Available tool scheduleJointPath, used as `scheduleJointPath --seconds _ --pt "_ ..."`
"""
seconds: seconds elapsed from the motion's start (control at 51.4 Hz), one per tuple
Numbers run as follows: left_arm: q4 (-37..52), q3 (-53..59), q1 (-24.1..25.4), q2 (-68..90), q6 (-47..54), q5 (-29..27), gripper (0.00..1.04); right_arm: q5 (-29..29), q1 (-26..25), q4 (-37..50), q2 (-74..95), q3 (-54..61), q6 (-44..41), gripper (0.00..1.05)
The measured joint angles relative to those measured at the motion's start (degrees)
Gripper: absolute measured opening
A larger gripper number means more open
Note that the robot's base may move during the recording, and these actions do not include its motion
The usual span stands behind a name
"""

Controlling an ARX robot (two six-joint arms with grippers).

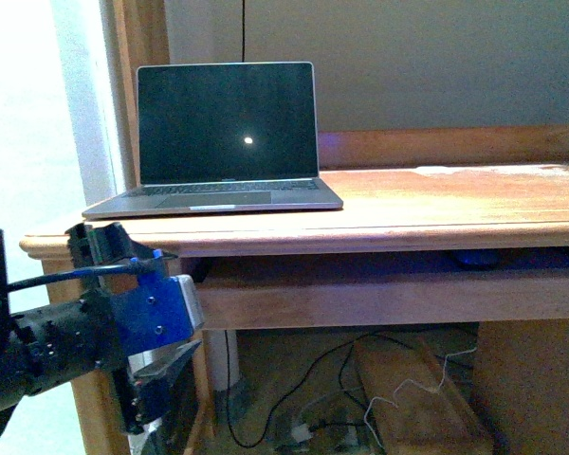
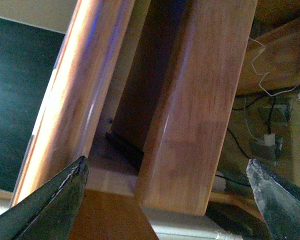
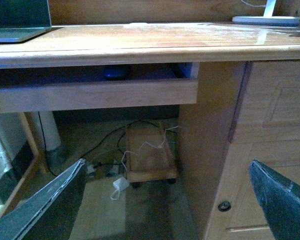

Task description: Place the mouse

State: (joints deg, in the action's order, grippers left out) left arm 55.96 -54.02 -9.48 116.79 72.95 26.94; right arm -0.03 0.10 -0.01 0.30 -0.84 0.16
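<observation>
Left gripper (image 2: 166, 165) and right gripper (image 3: 167, 164), two in all, gape wide, empty. One mouse (image 3: 116, 71) lies in the pull-out tray (image 3: 90, 95) under the desktop (image 1: 436, 204); one laptop (image 1: 223, 133) stands at its left end.

Left arm (image 1: 38, 351): black cylindrical links, small screws, black cable looping over top. Left tool (image 1: 156, 308): blue plate with dark screw heads, white block beside it, black wedge fingers (image 2: 50, 205). Right tool (image 3: 167, 200): same dark grey matte fingers, pale scuffed edges, tapered tips.
</observation>
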Motion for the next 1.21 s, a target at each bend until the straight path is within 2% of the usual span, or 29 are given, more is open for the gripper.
scheduleJointPath --seconds 0.506,0.701,0.856,1.012,1.207 --pt "-4.8 -13.2 -3.3 12.6 10.3 -0.2 0.97 0.0 0.0 0.0 0.0 0.0 0.0 0.97" --pt "-8.6 -13.2 -3.9 12.6 12.3 -4.5 0.97 0.0 0.0 0.0 0.0 0.0 0.0 0.97" --pt "-21.9 -9.2 -6.4 4.9 4.7 -11.5 0.97 0.0 0.0 0.0 0.0 0.0 0.0 0.97" --pt "-26.0 -2.8 -8.5 -1.8 -2.3 -10.8 0.97 0.0 0.0 0.0 0.0 0.0 0.0 0.97" --pt "-30.2 8.3 -14.5 -14.0 -21.4 -10.1 0.97 0.0 0.0 0.0 0.0 0.0 0.0 0.97"
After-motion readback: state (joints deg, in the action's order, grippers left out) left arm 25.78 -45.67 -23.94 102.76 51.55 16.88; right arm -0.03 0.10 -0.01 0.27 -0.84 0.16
